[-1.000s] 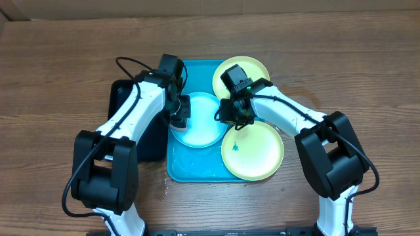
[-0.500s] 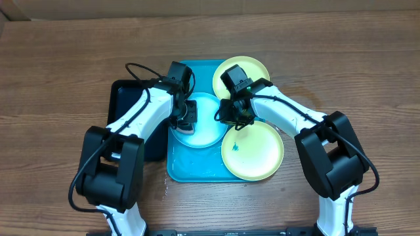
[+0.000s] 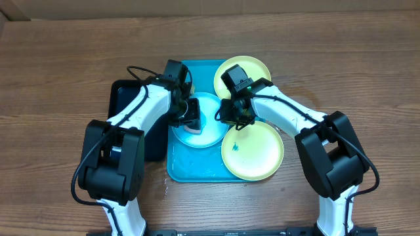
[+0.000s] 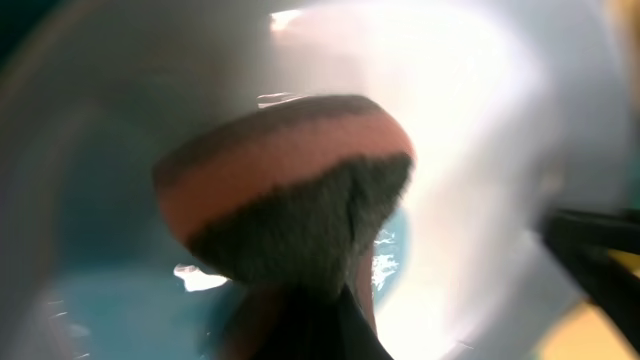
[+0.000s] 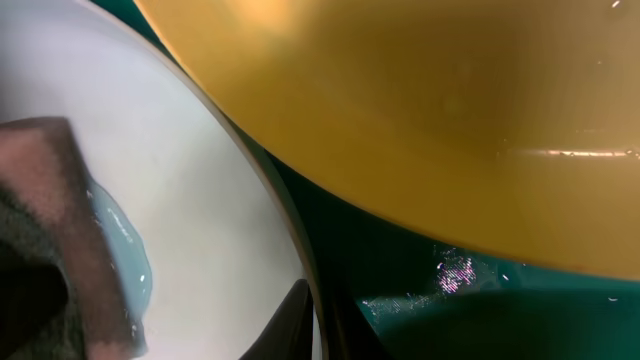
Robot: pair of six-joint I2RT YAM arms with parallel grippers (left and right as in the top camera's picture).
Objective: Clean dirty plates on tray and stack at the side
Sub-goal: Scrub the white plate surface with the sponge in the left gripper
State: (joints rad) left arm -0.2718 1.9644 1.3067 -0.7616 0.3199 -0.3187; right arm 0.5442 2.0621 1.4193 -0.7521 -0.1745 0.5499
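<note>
A light blue plate (image 3: 205, 128) lies on the left half of the turquoise tray (image 3: 197, 167). My left gripper (image 3: 190, 117) is shut on a pink sponge with a dark scouring face (image 4: 285, 190), which is pressed onto that plate (image 4: 480, 120). On the plate's right rim, my right gripper (image 3: 231, 118) is shut, one finger inside (image 5: 295, 315) and one outside. A yellow-green plate (image 3: 241, 73) sits at the tray's far right corner. Another yellow-green plate (image 3: 256, 152) with a small teal smudge (image 3: 235, 148) sits at the near right.
A smaller black tray (image 3: 125, 111) lies against the turquoise tray's left side, partly under my left arm. Wet patches show on the turquoise tray floor (image 5: 455, 270) between the plates. Bare wooden table surrounds both trays.
My left gripper has slid the sponge to the right across the light blue plate, toward its middle. The right gripper has stayed put on the rim.
</note>
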